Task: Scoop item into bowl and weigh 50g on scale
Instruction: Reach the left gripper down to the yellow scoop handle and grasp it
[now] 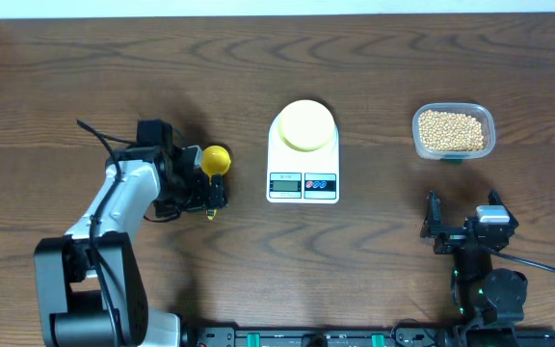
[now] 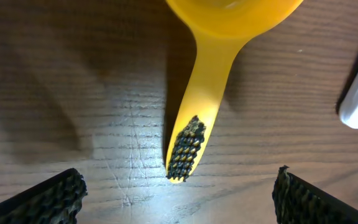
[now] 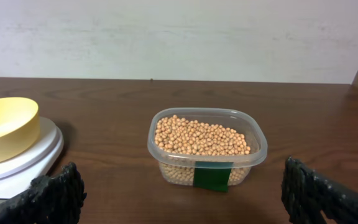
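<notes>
Many round tan beans fill clear plastic tub.

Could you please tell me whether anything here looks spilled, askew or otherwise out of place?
Nothing stands out: the beans are all inside the clear tub, the bowl sits squarely on the scale, and the yellow scoop lies flat on the table.

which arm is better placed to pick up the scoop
Left. The left gripper is open just over the yellow scoop handle; the right gripper is far off by the bean tub.
</notes>
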Available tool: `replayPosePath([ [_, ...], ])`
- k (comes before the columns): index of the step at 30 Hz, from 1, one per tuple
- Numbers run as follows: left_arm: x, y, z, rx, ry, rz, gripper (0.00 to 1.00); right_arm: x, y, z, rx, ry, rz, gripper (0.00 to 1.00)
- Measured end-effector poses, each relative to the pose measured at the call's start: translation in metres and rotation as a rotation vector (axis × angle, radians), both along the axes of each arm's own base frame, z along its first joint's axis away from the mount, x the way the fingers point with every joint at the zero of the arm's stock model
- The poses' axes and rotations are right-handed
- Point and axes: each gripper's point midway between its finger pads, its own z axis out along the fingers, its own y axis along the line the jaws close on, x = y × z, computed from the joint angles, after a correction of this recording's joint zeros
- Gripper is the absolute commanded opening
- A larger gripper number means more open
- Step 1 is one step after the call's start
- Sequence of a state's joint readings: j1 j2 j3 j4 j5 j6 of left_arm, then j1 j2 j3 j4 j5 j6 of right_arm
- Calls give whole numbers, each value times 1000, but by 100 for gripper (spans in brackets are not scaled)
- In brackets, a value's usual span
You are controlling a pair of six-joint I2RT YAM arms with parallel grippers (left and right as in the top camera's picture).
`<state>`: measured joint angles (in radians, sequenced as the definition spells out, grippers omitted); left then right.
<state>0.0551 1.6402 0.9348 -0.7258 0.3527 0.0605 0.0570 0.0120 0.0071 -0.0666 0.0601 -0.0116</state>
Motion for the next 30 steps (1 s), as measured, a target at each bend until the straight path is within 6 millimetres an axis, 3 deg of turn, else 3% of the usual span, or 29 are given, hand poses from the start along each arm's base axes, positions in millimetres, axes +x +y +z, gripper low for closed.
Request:
replayPosePath([
  [3,4,0,-9,2,-38,-4,97,0,0,0,0,0,0,99],
  [8,22,-2,-6,-4,-128,-45,93,0,0,0,0,0,0,99],
  [15,36,-20,-3,15,-201,-109,88,0,0,0,0,0,0,99],
  [23,37,-19,-4,20,-195,-85,86,0,0,0,0,0,0,99],
  [26,37,-24,-17,-13,-158,-88,86,0,0,0,0,0,0,99],
  [30,41,-30,-18,-48,-163,-93,71,0,0,0,0,0,0,99],
])
